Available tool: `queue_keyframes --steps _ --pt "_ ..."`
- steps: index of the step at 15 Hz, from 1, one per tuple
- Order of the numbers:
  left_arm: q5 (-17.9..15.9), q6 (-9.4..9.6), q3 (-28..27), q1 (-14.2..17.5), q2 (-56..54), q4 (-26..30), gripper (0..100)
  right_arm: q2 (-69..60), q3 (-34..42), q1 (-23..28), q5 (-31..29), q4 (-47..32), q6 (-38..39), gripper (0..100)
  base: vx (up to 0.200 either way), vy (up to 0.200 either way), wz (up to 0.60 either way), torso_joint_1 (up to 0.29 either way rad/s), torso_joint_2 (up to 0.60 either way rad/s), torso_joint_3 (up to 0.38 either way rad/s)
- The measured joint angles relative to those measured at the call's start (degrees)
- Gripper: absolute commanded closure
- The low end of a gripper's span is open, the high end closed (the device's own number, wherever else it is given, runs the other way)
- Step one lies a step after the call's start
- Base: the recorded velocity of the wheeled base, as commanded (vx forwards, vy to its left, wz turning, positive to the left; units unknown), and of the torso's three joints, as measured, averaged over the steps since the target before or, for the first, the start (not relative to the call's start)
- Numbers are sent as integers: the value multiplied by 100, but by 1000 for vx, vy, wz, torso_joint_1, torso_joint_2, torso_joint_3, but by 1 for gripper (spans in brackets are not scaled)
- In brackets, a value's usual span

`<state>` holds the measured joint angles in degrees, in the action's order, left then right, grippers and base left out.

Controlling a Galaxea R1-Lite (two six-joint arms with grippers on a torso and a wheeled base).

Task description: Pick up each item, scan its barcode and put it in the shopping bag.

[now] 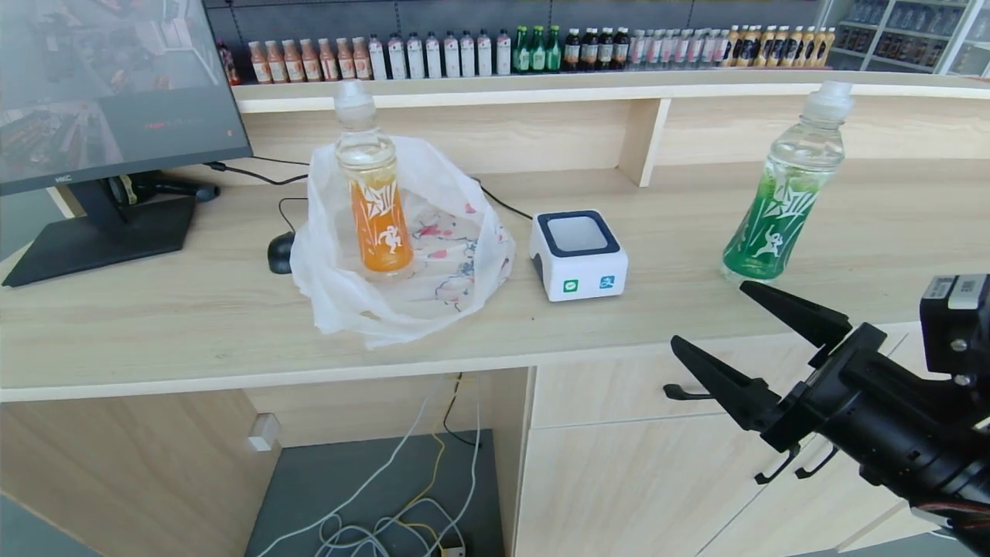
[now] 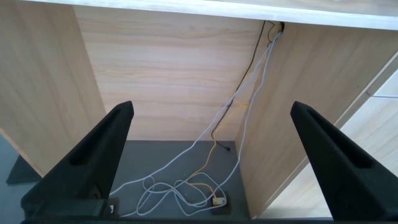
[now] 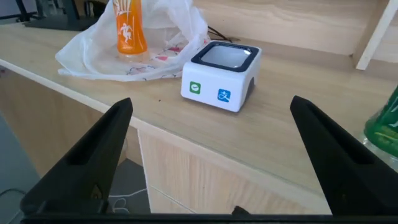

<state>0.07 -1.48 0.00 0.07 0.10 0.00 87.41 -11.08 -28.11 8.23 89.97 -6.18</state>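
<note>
The right gripper (image 1: 708, 312) hangs in front of the counter (image 1: 155, 309) edge, fingers spread wide and empty. Just beyond it stands the green bottle (image 1: 777, 209). Left of it sits the scanner (image 1: 578, 254); farther left, the orange bottle (image 1: 377, 209) stands upright inside the shopping bag (image 1: 464, 240). The left gripper (image 2: 211, 109), also spread, faces cables (image 2: 186, 186) under the counter.

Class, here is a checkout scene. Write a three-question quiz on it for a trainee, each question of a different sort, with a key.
1. True or false: the green bottle stands in the bag.
2. What sits between the bag and the green bottle? A) a cup B) the scanner C) a book
3. Fill in: the right gripper is ___ (open/shut).
Key: 1 false, the orange bottle stands there; 2 B; 3 open.
</note>
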Motion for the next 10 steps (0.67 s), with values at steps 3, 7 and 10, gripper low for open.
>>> queue_keyframes --steps 3,7,10 --pt "0 -2 0 0 0 0 0 -94 37 24 4 2 5 0 0 -200 0 1 5 4" --pt "0 -16 0 0 0 0 0 -105 6 17 9 -2 24 0 0 -200 0 2 5 7" --pt "0 -18 0 -2 0 0 0 -111 -24 37 11 -2 38 0 0 -200 0 4 1 2"
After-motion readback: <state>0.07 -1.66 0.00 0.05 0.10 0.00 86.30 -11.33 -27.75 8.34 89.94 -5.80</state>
